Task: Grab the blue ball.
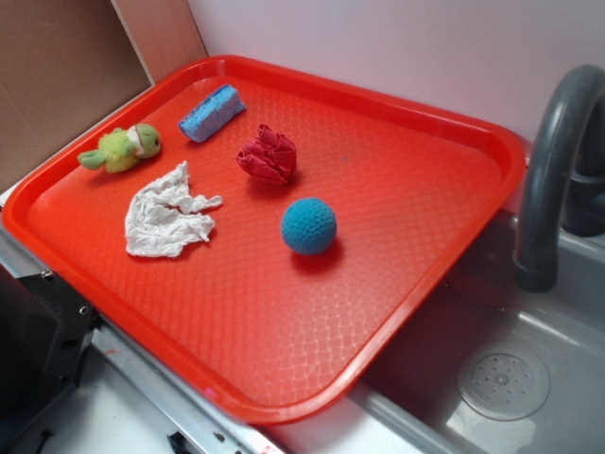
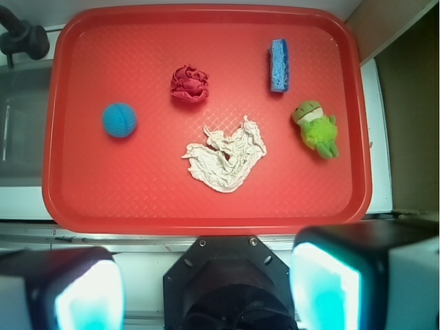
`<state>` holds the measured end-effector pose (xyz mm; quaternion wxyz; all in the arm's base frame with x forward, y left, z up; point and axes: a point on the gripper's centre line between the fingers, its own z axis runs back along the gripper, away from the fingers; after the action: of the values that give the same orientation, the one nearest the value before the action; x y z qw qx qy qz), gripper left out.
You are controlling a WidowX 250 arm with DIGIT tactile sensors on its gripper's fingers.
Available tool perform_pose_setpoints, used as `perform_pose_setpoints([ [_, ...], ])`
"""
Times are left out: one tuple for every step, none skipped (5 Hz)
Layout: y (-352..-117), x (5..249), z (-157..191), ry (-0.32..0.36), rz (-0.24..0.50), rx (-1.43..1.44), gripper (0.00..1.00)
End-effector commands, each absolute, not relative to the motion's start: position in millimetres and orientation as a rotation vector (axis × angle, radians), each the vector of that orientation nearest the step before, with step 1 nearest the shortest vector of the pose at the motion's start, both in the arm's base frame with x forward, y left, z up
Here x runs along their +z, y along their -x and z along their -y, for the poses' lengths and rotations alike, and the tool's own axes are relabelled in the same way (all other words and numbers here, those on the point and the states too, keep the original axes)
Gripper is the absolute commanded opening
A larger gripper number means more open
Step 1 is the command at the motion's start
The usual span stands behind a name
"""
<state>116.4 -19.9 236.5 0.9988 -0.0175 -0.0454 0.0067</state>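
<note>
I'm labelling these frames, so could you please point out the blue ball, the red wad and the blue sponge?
blue ball (image 1: 308, 226): exterior view, centre of its knitted surface.
red wad (image 1: 267, 156): exterior view, its crumpled middle.
blue sponge (image 2: 278, 65): wrist view, mid-block.

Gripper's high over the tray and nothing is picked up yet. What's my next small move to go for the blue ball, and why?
Probably shift the gripper sideways toward the blue ball before descending. In the wrist view the fingers stand wide apart and empty, and the ball sits well left of centre on the red tray, with the red wad and white cloth apart from it, so the approach looks clear.
</note>
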Motion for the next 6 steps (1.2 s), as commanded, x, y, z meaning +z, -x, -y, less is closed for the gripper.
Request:
perform_pose_setpoints([
  [-116.4, 236.5, 19.9, 0.035, 0.091, 0.013, 1.00],
  [-117.8, 224.5, 30.7, 0.060, 0.141, 0.238, 1.00],
  [-132.0, 208.7, 46.6, 0.128, 0.201, 0.465, 1.00],
  [-159.5, 185.0, 65.9, 0.131, 0.174, 0.529, 1.00],
  [-188.4, 156.2, 82.8, 0.173, 0.180, 0.616, 1.00],
  [-214.4, 120.9, 99.4, 0.124, 0.163, 0.650, 1.00],
])
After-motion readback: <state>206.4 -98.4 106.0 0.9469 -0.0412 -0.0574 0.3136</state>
